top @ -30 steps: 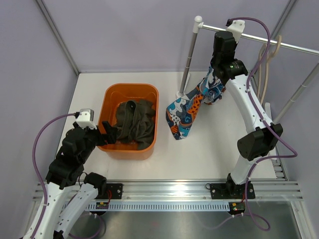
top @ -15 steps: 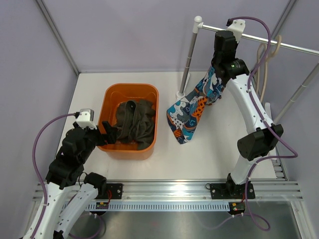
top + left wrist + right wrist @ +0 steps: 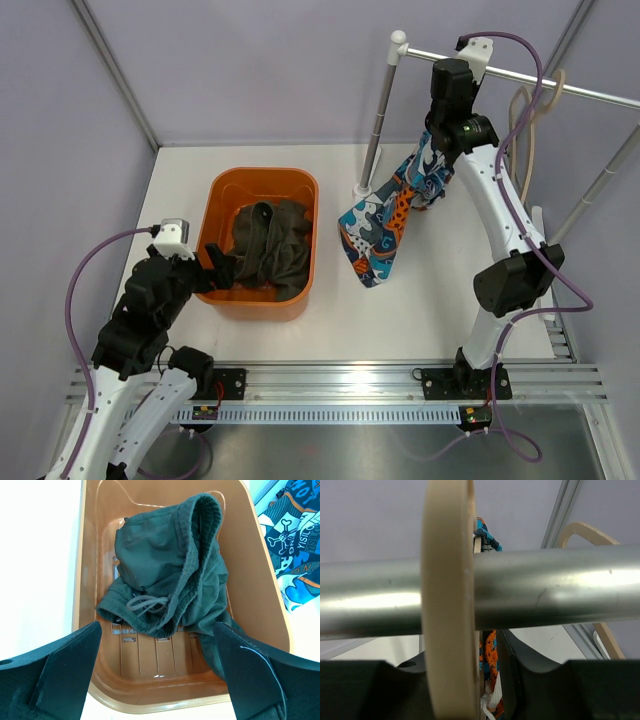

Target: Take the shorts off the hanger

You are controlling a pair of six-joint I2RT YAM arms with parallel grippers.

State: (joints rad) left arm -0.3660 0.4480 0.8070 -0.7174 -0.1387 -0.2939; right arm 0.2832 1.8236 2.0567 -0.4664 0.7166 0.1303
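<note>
Right hand still sits up at the rail; we cannot tell its grip. Meanwhile the printed shorts swing right, seemingly still on the wooden hanger.

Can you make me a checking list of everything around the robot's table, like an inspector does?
Surface: white table, no spills seen.
Job's things: green shorts heaped in the orange tub; patterned shorts hanging from a wooden hanger on the metal rail.
Clutter: a spare hanger further along the rail.
Grippers: left gripper open over the tub's near edge; right gripper up at the rail, fingers either side of the wooden hanger, a gap showing.
Cables: purple cables loop along both arms; no snag seen.
Surroundings: pale walls and metal frame posts.
</note>
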